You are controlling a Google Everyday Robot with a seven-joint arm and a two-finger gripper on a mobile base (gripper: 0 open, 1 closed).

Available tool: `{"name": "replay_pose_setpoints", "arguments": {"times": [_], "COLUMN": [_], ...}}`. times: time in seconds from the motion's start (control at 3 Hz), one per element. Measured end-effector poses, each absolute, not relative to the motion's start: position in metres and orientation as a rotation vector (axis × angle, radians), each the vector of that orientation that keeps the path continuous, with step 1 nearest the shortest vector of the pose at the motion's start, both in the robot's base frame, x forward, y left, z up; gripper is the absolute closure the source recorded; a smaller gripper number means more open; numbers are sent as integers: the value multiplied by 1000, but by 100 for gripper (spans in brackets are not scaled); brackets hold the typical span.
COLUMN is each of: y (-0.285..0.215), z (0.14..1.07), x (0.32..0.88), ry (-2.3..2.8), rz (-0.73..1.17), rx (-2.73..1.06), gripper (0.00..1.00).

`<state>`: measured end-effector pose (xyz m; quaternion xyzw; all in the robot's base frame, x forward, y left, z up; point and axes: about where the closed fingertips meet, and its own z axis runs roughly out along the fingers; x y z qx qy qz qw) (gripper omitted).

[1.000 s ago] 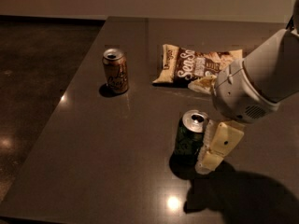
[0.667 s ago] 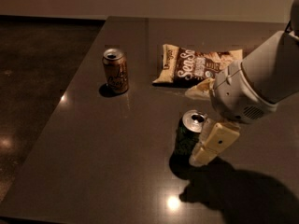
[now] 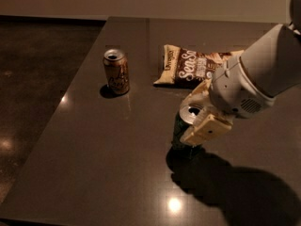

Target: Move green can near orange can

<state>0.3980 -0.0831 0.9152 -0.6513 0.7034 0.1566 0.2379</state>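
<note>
**End effector closing on the upright green can, orange can waiting at far left**

The end effector (image 3: 190, 119) sits at the right middle of the surface (image 3: 117, 168), its two cream fingers (image 3: 207, 128) bracketing the top of the green can (image 3: 178, 128), one on the near side and one on the far side, not yet gripping it. The can stands upright with its long axis vertical and its silver opening facing up. To do this step well, the grip should stay square across the can's upper wall, so that the can stays vertical as it travels left and farther away. It should pass in front of the chip bag (image 3: 197, 67) just behind it. The orange can (image 3: 116, 72) stands upright, well apart at far left; the green can should stop just beside it without nudging it.
</note>
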Motion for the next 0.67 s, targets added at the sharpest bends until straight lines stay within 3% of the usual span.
{"name": "replay_pose_setpoints", "arguments": {"times": [0.33,0.67], "y": [-63,-38], "z": [929,935], "x": [413,437], "ry": [1918,1915], "rz": [430,430], "rx": [-1785,-1791], "gripper": [87,100]}}
